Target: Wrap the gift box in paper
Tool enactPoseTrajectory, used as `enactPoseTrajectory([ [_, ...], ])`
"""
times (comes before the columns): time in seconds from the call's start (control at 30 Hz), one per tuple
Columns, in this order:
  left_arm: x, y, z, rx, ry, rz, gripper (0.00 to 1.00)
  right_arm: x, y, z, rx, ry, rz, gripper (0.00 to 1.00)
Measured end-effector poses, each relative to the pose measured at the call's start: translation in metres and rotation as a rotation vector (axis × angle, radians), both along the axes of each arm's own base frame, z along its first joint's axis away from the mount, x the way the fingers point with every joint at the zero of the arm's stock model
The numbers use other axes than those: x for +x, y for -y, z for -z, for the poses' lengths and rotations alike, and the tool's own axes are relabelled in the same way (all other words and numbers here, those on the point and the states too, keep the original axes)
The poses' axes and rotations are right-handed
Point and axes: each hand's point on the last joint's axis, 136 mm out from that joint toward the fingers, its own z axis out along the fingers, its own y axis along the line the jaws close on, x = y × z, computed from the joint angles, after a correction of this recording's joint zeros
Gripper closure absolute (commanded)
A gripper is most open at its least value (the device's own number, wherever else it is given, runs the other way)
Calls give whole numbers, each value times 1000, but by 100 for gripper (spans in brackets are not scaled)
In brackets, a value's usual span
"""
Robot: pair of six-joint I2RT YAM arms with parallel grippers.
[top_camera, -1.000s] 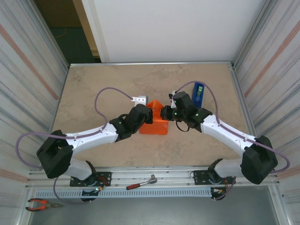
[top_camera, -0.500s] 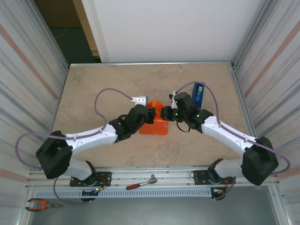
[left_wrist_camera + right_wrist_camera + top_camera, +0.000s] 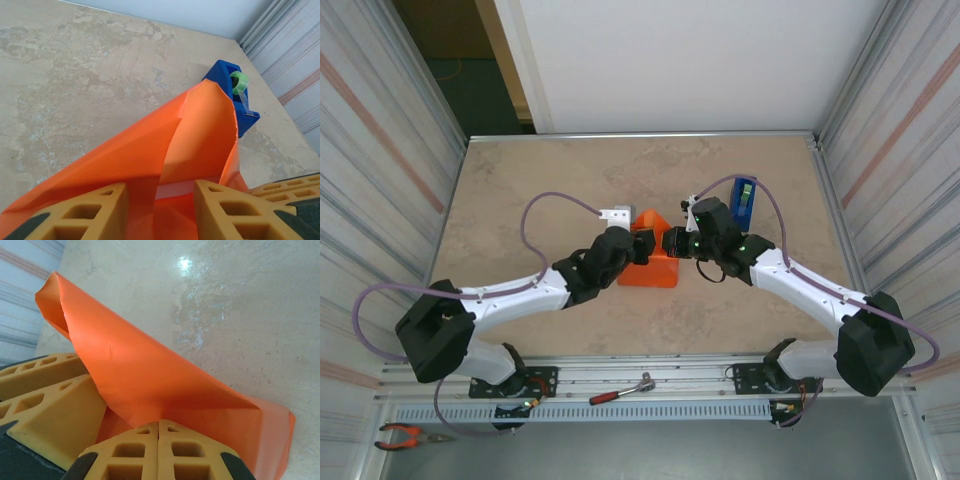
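Orange paper [image 3: 653, 228] stands in a peaked flap at the middle of the beige table [image 3: 540, 180], with my two grippers meeting at it from either side. Beneath the flap, the gift box [image 3: 658, 273] shows as a low orange block resting on the tabletop between my wrists.

My left gripper [image 3: 636, 250] comes in from the left. From its wrist camera, its yellow fingers [image 3: 85, 215] stand apart with a gap between them. The sheet lies behind the left one and runs down into that gap. I cannot tell whether they press on anything.

My right gripper [image 3: 669, 242] reaches in from the right. Its fingers [image 3: 125, 452] are pressed together, and the creases of the sheet converge on their tips, so I have the paper pinched there. From that grip the sheet rises up and away to a curled corner at upper left, and a flat edge of it lies on the table to the right. A finger of my left gripper sits just beside.

A blue tape dispenser [image 3: 744, 203] with a green roll stands beyond the paper, toward the right wall.
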Motion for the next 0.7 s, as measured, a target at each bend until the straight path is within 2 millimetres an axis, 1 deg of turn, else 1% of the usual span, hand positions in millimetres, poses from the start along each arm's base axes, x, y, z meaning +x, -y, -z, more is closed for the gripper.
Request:
enactPoseTrajectory([
  [0.17,-2,6,2,66,34,-16,56,-1,0,0,-2,-3,-2,100],
  [0.4,-1,3,2,87,48,-35,52,-2,1,0,-3,-4,-2,100],
  [0.57,-1,1,1,87,63,-45,47,-2,1,0,-4,-3,0,100],
  [0.7,-5,-1,-4,36,95,-38,45,-3,1,0,-5,-8,-4,100],
])
